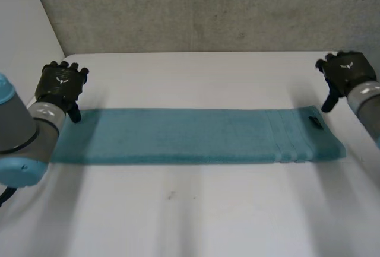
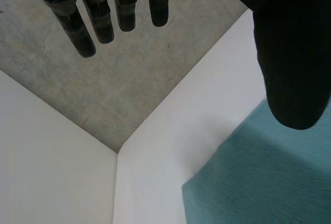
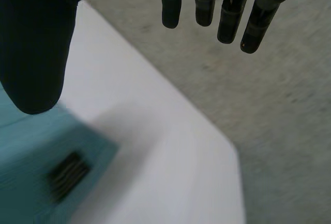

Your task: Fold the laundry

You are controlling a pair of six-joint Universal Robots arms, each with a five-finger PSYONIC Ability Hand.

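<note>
The white table (image 1: 190, 221) takes up most of the head view, with a grey concrete wall (image 1: 208, 8) behind it at 12 o'clock. A teal towel (image 1: 190, 135) lies flat across the middle of the table as a long narrow band, running from 9 o'clock to 3 o'clock. Woven stripes cross it near its 3 o'clock end.

The left arm (image 1: 18, 132) comes in at 9 o'clock and the right arm (image 1: 368, 105) at 3 o'clock.

The left hand (image 1: 59, 85) sits at about 10 o'clock, by the towel's far corner on that side. Its own wrist view shows straight, spread fingers (image 2: 85, 32) and the thumb apart from them, with nothing held. The towel corner (image 2: 258, 182) lies under the thumb.

The right hand (image 1: 344, 72) is at about 2 o'clock, just beyond the towel's other far corner. Its fingers (image 3: 170, 6) are likewise straight and empty.

A small dark label (image 1: 315, 123) sits on the towel near that corner, and it appears under the right thumb in the right wrist view (image 3: 70, 175).
</note>
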